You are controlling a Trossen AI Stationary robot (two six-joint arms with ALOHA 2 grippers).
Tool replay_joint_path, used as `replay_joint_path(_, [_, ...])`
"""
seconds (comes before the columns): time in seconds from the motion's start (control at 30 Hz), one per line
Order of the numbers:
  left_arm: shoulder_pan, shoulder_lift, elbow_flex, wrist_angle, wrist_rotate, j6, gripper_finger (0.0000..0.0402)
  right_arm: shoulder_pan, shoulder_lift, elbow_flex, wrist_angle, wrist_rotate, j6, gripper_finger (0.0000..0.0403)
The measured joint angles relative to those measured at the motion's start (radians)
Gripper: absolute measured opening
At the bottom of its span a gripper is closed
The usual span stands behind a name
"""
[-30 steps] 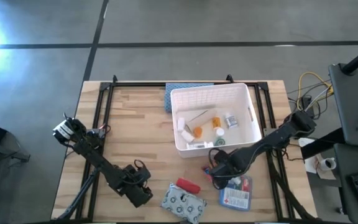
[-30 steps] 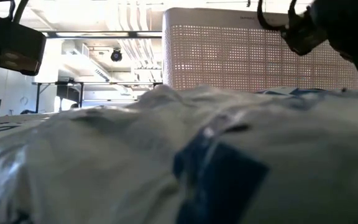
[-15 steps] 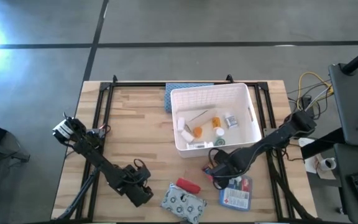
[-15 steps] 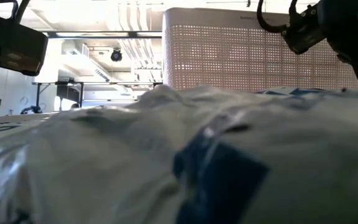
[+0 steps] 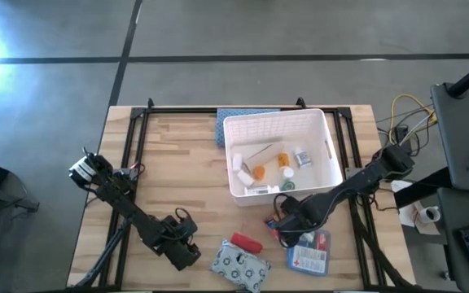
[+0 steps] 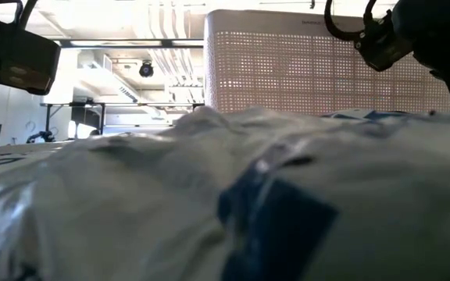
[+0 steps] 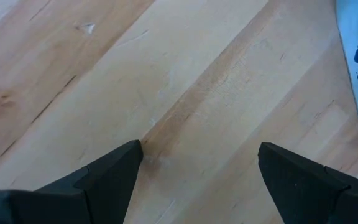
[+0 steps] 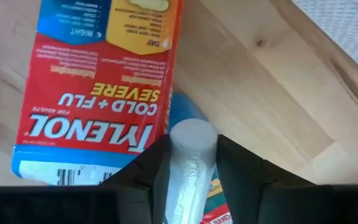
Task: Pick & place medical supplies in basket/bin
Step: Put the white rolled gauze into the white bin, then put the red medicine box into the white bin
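The white slotted bin (image 5: 279, 155) stands at the table's middle and holds several small bottles and vials. My right gripper (image 8: 192, 146) points down just in front of the bin (image 5: 287, 226). A white cylinder (image 8: 191, 163) sits between its fingers, beside a red Tylenol box (image 8: 98, 81). A blue-white flat box (image 5: 310, 259) lies nearer the front edge. A red tube (image 5: 247, 242) and a grey patterned pouch (image 5: 238, 264) lie on the wood. Left of them my left gripper (image 7: 201, 152) hangs open over bare wood (image 5: 187, 252). My right gripper has the white cylinder between its two fingers (image 8: 238, 165), which lie against its side wall (image 8: 185, 180) on either side. The fingers come from above, pointing down, along the cylinder. I cannot tell whether the cylinder stands on the table or hangs clear.
A blue-grey mat (image 5: 247, 118) lies behind the bin's far left corner. Black rails (image 5: 137, 163) run along the table's left, right and far edges. The pouch (image 6: 209, 195) fills the low view, with the bin wall (image 6: 326, 62) behind it. Bare wood lies left of the bin.
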Motion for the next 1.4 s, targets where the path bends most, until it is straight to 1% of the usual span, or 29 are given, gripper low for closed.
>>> replay_joint_path(0.1, [0.000, 0.000, 0.000, 0.000, -0.001, 0.000, 0.0308, 0.003, 0.000, -0.004, -0.006, 0.005, 0.048, 0.0096])
replay_joint_path(0.2, [0.000, 0.000, 0.000, 0.000, -0.001, 0.000, 0.0308, 0.006, 0.000, -0.004, 0.064, -0.042, 0.003, 0.0081])
replay_joint_path(0.27, [0.000, 0.000, 0.000, 0.000, -0.001, 0.000, 0.0308, 0.007, 0.000, -0.004, 0.084, -0.050, 0.001, 0.0069])
replay_joint_path(0.43, [0.000, -0.001, 0.000, 0.003, -0.001, -0.004, 0.0308, 0.006, -0.024, 0.015, 0.104, -0.004, 0.015, 0.0038])
replay_joint_path(0.53, [0.000, -0.001, 0.000, 0.004, -0.002, -0.004, 0.0308, 0.006, -0.050, 0.042, 0.119, 0.029, -0.012, 0.0033])
replay_joint_path(0.6, [0.000, -0.001, 0.000, 0.005, -0.002, -0.004, 0.0308, 0.008, -0.076, 0.078, 0.128, 0.089, -0.030, 0.0033])
replay_joint_path(0.67, [0.000, -0.001, 0.000, 0.006, -0.002, -0.004, 0.0308, 0.014, -0.114, 0.122, 0.137, 0.178, -0.077, 0.0034])
replay_joint_path(0.87, [0.000, -0.001, 0.000, 0.011, -0.002, -0.004, 0.0308, 0.025, -0.242, 0.288, 0.272, 0.492, -0.350, 0.0035])
replay_joint_path(0.93, [0.000, -0.001, 0.000, 0.017, -0.002, -0.004, 0.0308, 0.025, -0.280, 0.337, 0.290, 0.622, -0.432, 0.0036])
replay_joint_path(0.97, [-0.001, -0.001, 0.000, 0.019, -0.002, -0.004, 0.0308, 0.023, -0.294, 0.360, 0.280, 0.710, -0.451, 0.0038])
replay_joint_path(1.0, [0.000, -0.001, 0.000, 0.020, -0.002, -0.005, 0.0308, 0.015, -0.307, 0.378, 0.260, 0.793, -0.458, 0.0042])
replay_joint_path(1.03, [0.000, -0.001, 0.000, 0.022, -0.002, -0.005, 0.0308, 0.000, -0.317, 0.393, 0.224, 0.842, -0.467, 0.0049])
replay_joint_path(1.07, [-0.001, -0.001, 0.000, 0.023, -0.002, -0.009, 0.0308, -0.028, -0.323, 0.406, 0.174, 0.854, -0.476, 0.0059])
replay_joint_path(1.17, [-0.001, -0.001, 0.000, 0.025, -0.003, -0.019, 0.0308, -0.118, -0.325, 0.419, 0.004, 0.820, -0.451, 0.0105])
replay_joint_path(1.23, [-0.001, -0.001, 0.000, 0.028, -0.002, -0.022, 0.0308, -0.166, -0.316, 0.409, -0.074, 0.815, -0.431, 0.0143])
replay_joint_path(1.33, [-0.001, -0.001, 0.000, 0.035, -0.002, -0.036, 0.0308, -0.206, -0.312, 0.403, -0.122, 0.809, -0.410, 0.0194])
replay_joint_path(1.4, [-0.001, -0.001, 0.000, 0.041, -0.002, -0.054, 0.0308, -0.213, -0.309, 0.403, -0.119, 0.814, -0.405, 0.0220])
